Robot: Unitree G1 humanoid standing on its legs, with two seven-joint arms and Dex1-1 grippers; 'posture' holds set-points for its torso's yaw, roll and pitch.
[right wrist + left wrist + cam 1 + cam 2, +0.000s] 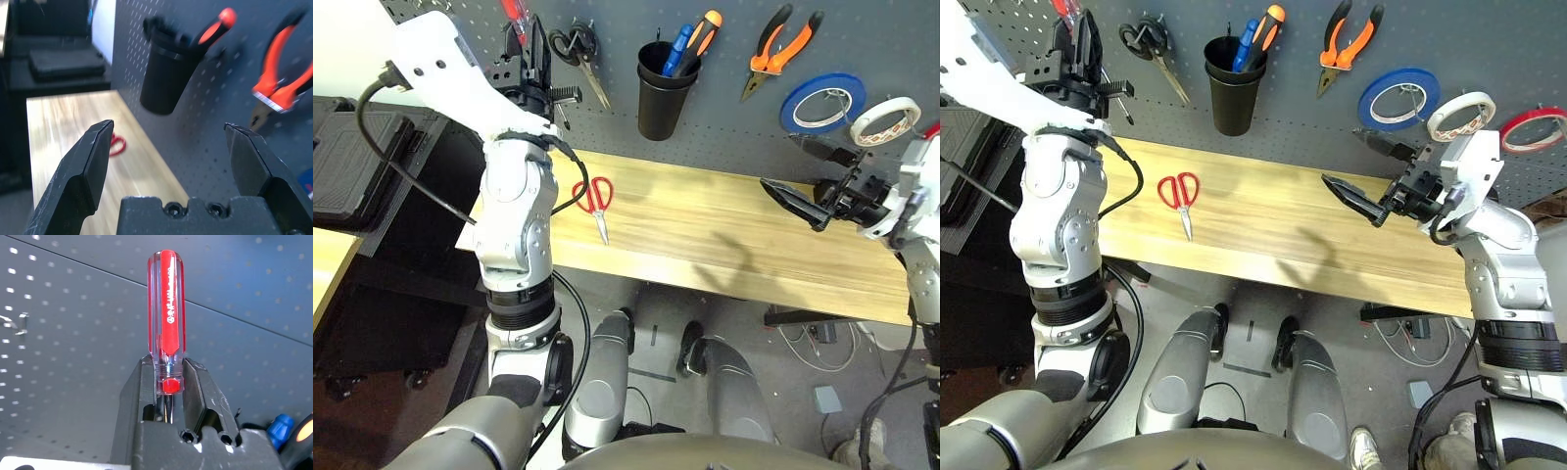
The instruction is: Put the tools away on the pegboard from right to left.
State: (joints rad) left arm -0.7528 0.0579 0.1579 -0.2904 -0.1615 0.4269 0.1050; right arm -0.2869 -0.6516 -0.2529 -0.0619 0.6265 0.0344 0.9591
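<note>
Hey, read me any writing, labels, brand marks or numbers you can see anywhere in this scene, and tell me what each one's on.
Red-handled screwdriver, held in the left pincer: a hexagon logo and a line of white print run along the handle, too small and blurred to read.
Cream-white tape roll on the pegboard: dark marks on its inner face, unreadable.
No other text can be made out.

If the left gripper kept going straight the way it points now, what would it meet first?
Most likely the pegboard. The left gripper, shut on the red-handled screwdriver, faces bare perforated panel, so the handle's top would probably arrive first. How far off the panel is, is unclear.
</note>
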